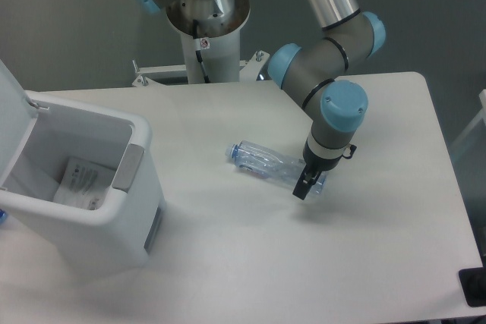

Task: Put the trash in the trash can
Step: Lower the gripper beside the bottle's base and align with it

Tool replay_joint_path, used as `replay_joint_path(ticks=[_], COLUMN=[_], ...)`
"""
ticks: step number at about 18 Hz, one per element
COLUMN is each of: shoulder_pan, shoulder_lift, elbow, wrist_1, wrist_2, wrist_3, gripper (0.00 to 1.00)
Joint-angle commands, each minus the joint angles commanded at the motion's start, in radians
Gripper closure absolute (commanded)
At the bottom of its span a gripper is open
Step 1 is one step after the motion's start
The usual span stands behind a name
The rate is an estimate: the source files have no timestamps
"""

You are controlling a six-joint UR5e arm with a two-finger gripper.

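Hovering at the base end of the bottle (273, 166), the gripper (303, 186) stands low over the table (364, 263). Fixed camera, only view: bottle lies flat, long axis running from its bluish cap at upper left down to the base at lower right, beside the fingers. Finger spread cannot be told; they look dark and merged. Wrapper (80, 180) already lies inside the open bin (121, 225), well apart to the left, so the bottle's carry would run leftward
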Motion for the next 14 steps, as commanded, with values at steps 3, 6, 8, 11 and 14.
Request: replay_joint_path(ticks=[3, 6, 8, 11, 14], shoulder_pan=[-0.002, -0.003, -0.018, -0.028, -0.037], shoulder_lift=[-0.002, -0.002, -0.005, -0.011, -0.017], elbow=[0.002, -0.001, 0.003, 0.012, 0.014], wrist_1=[0.002, 0.003, 0.015, 0.032, 0.032], wrist_2=[0.002, 0.043, 0.072, 0.129, 0.132], wrist_3=[-0.003, -0.002, 0.005, 0.006, 0.003], gripper=[0.0, 0.0, 0.0, 0.0, 0.0])
